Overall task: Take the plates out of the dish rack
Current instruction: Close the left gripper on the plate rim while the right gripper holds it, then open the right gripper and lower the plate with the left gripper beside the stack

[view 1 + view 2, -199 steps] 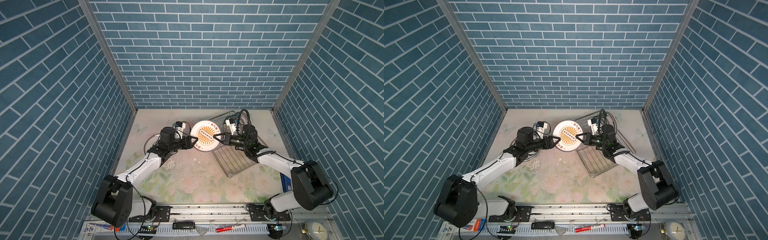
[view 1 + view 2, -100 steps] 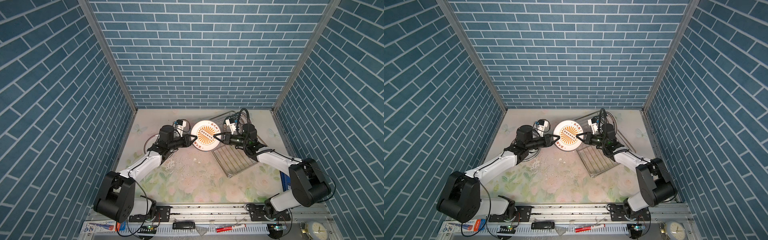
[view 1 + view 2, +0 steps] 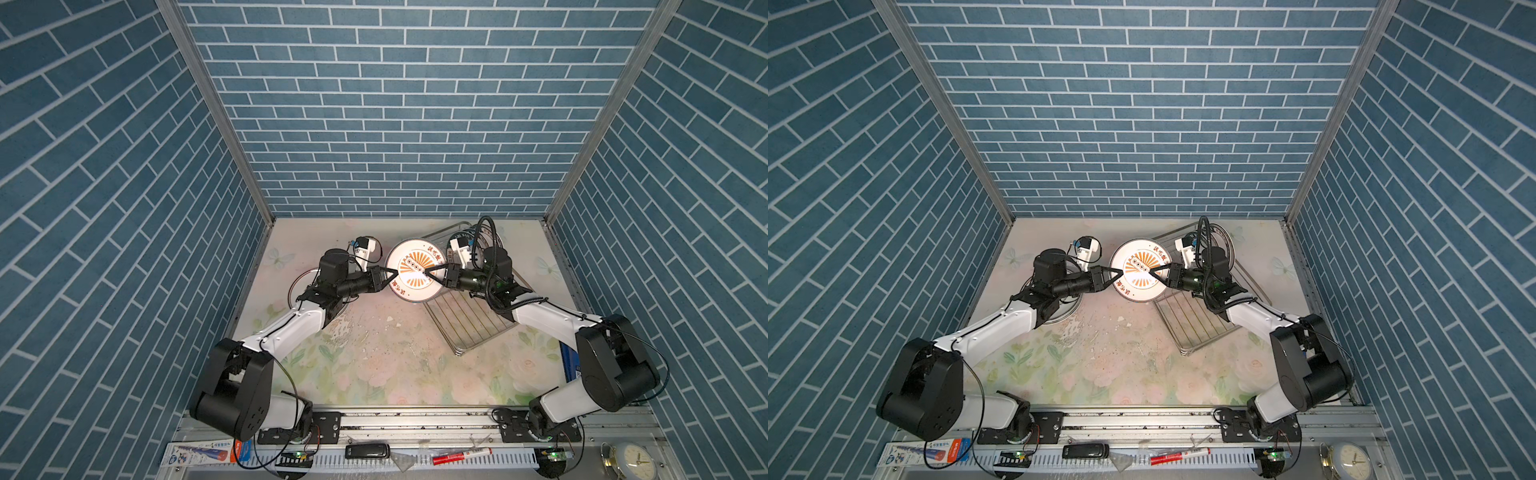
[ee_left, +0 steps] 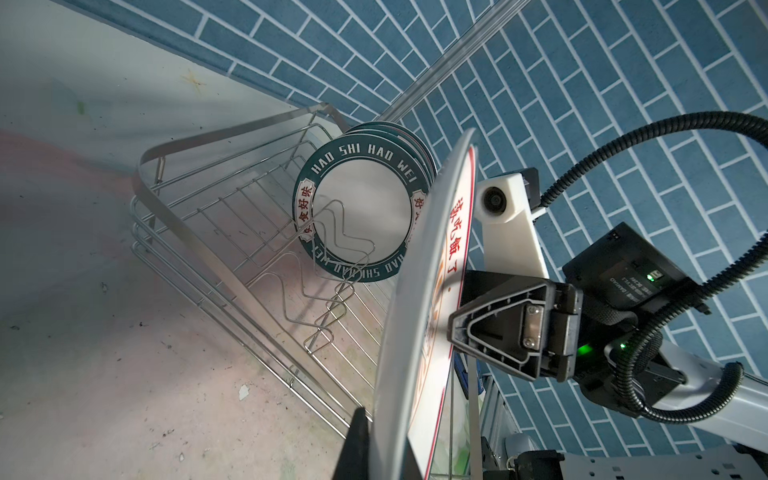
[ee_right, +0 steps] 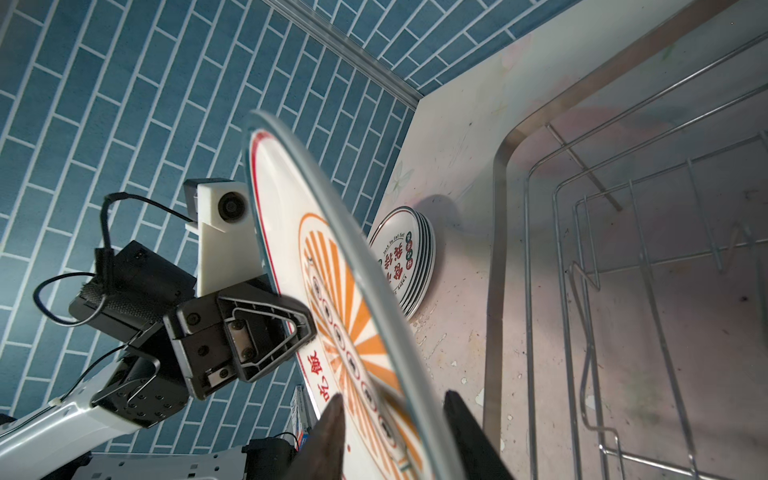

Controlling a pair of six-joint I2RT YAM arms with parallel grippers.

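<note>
Left gripper (image 3: 395,272) clamps plate (image 3: 415,289) rim nearest stack (image 5: 409,253); right gripper (image 3: 427,272) straddles the opposite rim, jaws parted; left arm nearer.

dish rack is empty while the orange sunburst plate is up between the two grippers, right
Not empty: the left wrist view shows several green-rimmed plates standing in the dish rack. The orange sunburst plate is indeed up between the left gripper and right gripper.
</note>
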